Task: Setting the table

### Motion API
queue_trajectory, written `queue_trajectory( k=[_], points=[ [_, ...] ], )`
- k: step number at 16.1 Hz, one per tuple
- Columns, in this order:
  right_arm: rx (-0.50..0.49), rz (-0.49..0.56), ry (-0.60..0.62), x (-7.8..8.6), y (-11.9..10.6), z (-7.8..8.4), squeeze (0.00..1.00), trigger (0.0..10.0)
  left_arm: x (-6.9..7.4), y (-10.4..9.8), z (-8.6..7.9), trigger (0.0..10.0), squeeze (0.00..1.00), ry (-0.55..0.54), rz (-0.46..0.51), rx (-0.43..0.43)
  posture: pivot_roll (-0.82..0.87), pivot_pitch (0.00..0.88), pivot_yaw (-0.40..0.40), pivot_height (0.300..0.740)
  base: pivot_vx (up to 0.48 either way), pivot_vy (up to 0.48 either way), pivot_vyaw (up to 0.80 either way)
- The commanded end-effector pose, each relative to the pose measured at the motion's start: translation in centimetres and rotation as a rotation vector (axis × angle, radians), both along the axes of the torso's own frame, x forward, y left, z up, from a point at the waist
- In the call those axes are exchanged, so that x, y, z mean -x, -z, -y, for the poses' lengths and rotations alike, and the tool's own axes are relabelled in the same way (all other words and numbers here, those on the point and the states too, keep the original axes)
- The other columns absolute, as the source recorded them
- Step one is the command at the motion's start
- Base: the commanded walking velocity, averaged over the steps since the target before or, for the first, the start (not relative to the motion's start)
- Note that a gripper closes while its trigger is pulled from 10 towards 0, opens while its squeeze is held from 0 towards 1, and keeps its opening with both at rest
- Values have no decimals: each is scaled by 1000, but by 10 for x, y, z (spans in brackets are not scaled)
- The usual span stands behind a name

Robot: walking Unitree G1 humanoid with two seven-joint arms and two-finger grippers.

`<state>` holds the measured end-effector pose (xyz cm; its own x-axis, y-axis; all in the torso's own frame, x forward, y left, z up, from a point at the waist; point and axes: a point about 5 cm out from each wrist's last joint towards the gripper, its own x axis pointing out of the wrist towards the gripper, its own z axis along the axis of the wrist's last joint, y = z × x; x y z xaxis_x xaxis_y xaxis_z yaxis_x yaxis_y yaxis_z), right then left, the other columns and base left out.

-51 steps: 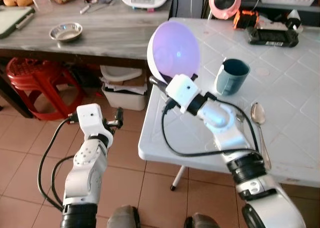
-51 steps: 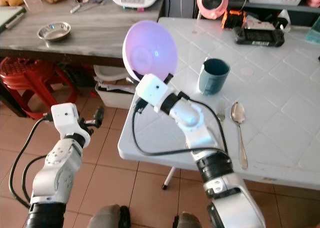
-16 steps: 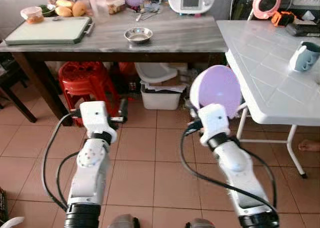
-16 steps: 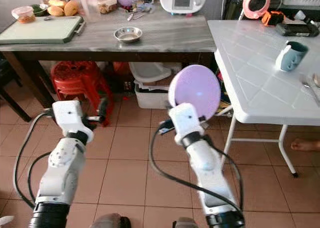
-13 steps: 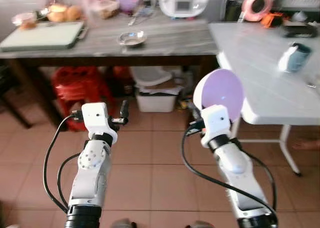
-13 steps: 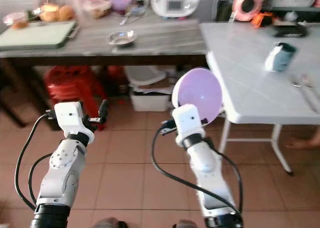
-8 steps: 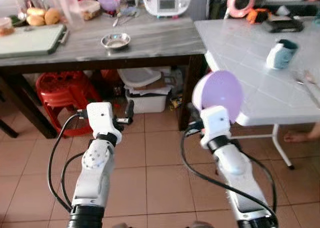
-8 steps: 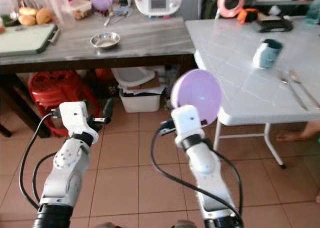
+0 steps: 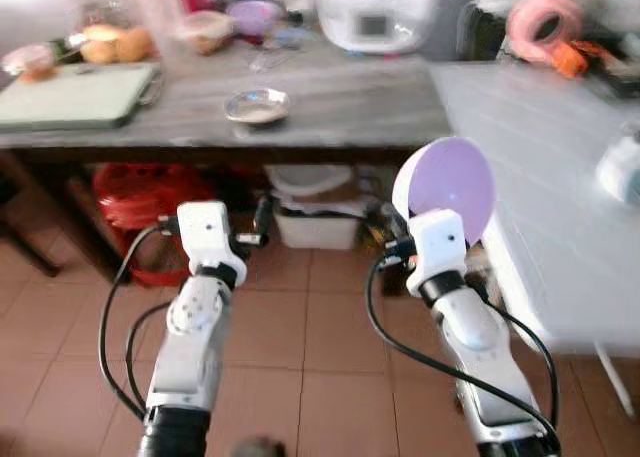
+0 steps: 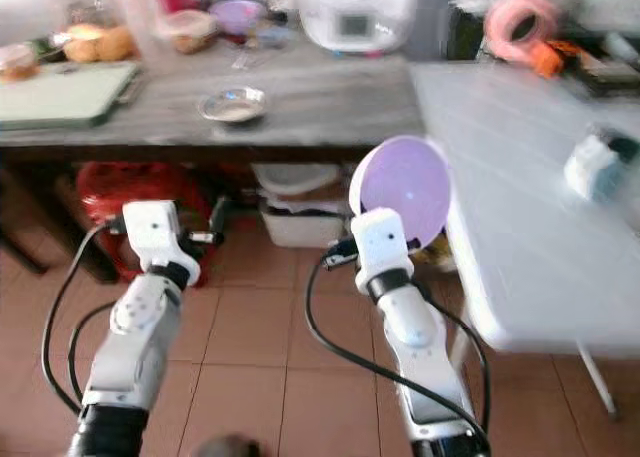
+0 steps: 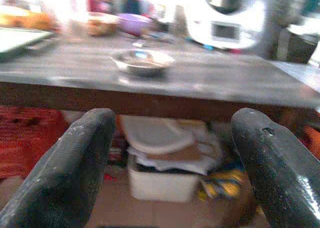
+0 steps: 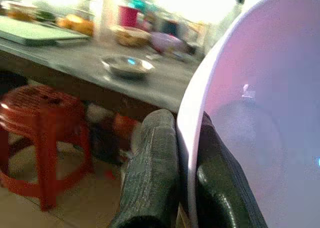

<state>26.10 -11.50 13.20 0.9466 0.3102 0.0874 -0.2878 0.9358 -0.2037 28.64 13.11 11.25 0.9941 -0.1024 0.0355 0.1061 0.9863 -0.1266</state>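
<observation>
A lilac plastic bowl (image 9: pixel 445 187) stands on edge in front of my chest, its hollow facing me. My right gripper (image 9: pixel 400 241) is shut on its lower rim; in the right wrist view the two black fingers (image 12: pixel 155 173) pinch the bowl's (image 12: pixel 260 113) edge. The white folding table (image 9: pixel 560 167) lies to my right, with a blurred teal mug (image 10: pixel 597 167) on it. My left gripper (image 9: pixel 262 221) is held out at waist height, open, nothing between its fingers (image 11: pixel 70 173).
A grey marble counter (image 9: pixel 340 97) stands ahead with a small steel bowl (image 9: pixel 257 104), a green cutting board (image 9: pixel 75 82) and a white appliance (image 9: pixel 375 12). Under it are a red stool (image 9: pixel 135 192) and a white bin (image 9: pixel 315 222). Tiled floor lies below me.
The whole picture has shifted and blurred, so the camera moved; the counter looks nearer. The right gripper keeps its hold on the bowl and both arms have moved.
</observation>
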Motion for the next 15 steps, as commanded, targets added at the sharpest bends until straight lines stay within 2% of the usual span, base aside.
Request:
queue_trajectory(
  k=[1,8,15],
  points=[
    [-13,12,-32,1,-4,-9,0,10000,1,2,-9,10000,0,-32,-9,-15,-32,0,48,740,480,0,775],
    [-27,14,-35,2,-5,-8,0,10000,2,4,-10,10000,0,-56,5,-49,-36,0,49,740,476,0,785],
    [-11,44,-1,-6,-9,-7,0,10000,2,2,-3,10000,0,-14,18,-39,-30,0,48,740,474,0,0]
  ],
)
